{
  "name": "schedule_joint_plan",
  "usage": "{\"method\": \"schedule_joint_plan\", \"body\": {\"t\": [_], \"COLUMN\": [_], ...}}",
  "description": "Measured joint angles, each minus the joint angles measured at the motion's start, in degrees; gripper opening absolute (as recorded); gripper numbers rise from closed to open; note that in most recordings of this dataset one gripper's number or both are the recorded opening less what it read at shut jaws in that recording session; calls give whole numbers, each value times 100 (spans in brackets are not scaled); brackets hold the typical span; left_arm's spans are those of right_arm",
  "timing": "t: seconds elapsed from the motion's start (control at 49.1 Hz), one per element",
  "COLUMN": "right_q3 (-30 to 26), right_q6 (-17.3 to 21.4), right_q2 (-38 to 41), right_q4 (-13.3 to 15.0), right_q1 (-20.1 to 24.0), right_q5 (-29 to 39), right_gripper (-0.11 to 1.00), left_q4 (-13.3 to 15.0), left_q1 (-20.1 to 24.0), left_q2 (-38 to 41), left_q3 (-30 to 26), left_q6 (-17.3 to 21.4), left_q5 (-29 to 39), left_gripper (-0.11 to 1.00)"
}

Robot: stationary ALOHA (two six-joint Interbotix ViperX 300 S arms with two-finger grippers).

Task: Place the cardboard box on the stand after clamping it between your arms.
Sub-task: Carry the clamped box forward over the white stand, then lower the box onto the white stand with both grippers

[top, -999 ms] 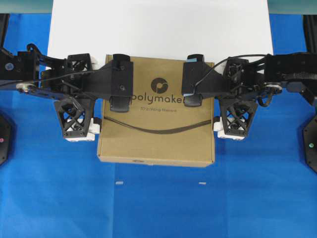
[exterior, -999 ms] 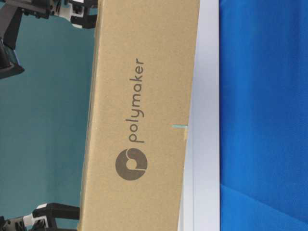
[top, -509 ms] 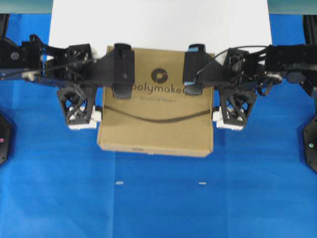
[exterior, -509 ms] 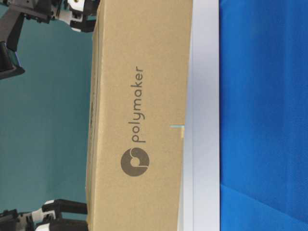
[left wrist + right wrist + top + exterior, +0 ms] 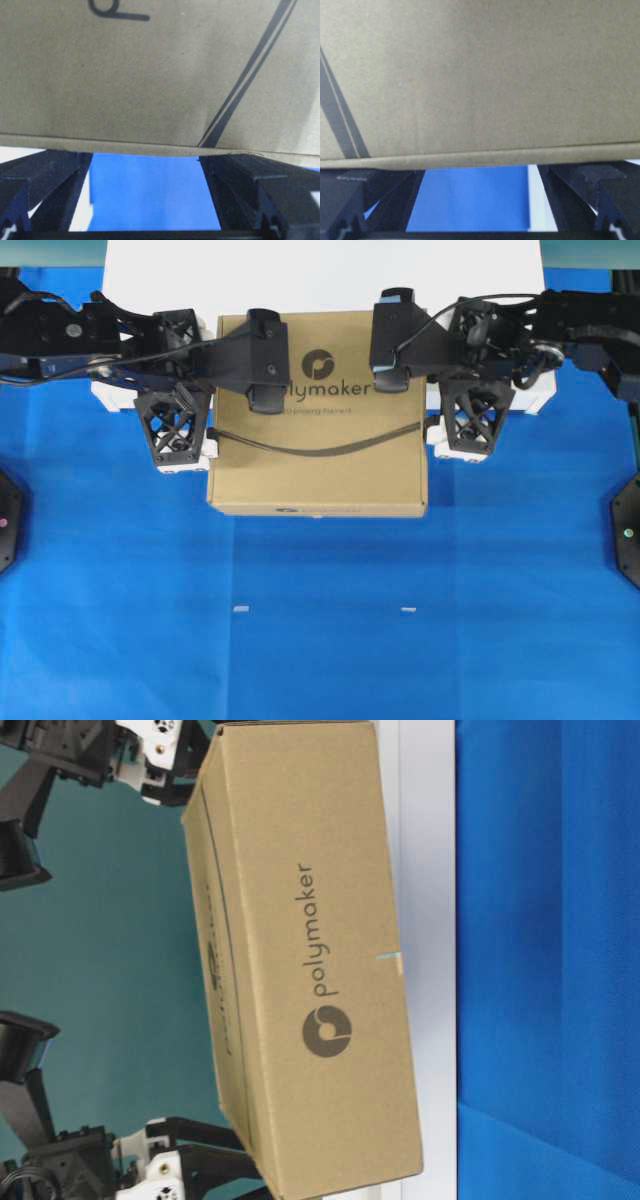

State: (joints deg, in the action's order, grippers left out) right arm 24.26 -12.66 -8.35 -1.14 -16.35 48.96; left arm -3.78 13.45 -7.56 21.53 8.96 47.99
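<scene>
Both grippers, left (image 5: pixel 182 445) and right (image 5: pixel 470 435), are wide open, pressing the box (image 5: pixel 318 455) between them. It moved further over the stand (image 5: pixel 320 275).

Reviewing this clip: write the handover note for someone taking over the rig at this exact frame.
Left gripper: jaws open, pressed against the box's left side.
Right gripper: jaws open, pressed against the box's right side.
Box: clamped between the two grippers and lifted; in the wrist views, blue cloth shows under its bottom edge. Overhead, its far part overlaps the stand, and its near part is out over the cloth.
Done: clamp and lift, box partly over the stand.
Left: carry it fully over the stand, lower it, then draw the arms apart.
</scene>
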Motion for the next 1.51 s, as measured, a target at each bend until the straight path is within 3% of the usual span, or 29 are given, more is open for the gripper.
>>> {"method": "schedule_joint_plan", "body": {"t": [0.387, 0.713, 1.039, 1.264, 1.508], "right_q3": [9, -35, -659, -940, -1169], "right_q6": [-369, -712, -1257, -1661, -1898], "right_q2": [158, 510, 826, 932, 1002], "right_q4": [9, 9, 9, -439, -606], "right_q1": [-316, -765, -1222, -1477, -1749], "right_q5": [-9, -9, -9, -9, -9], "right_gripper": [97, 97, 97, 97, 97], "left_q4": [-18, -53, -70, -79, -79], "left_q1": [229, 527, 1011, 1213, 1512], "left_q2": [229, 396, 413, 615, 826], "left_q3": [-167, -475, -598, -598, -853], "left_q6": [536, 721, 914, 993, 1230], "left_q5": [-246, -246, -246, -246, -246], "left_gripper": [82, 82, 82, 82, 82]}}
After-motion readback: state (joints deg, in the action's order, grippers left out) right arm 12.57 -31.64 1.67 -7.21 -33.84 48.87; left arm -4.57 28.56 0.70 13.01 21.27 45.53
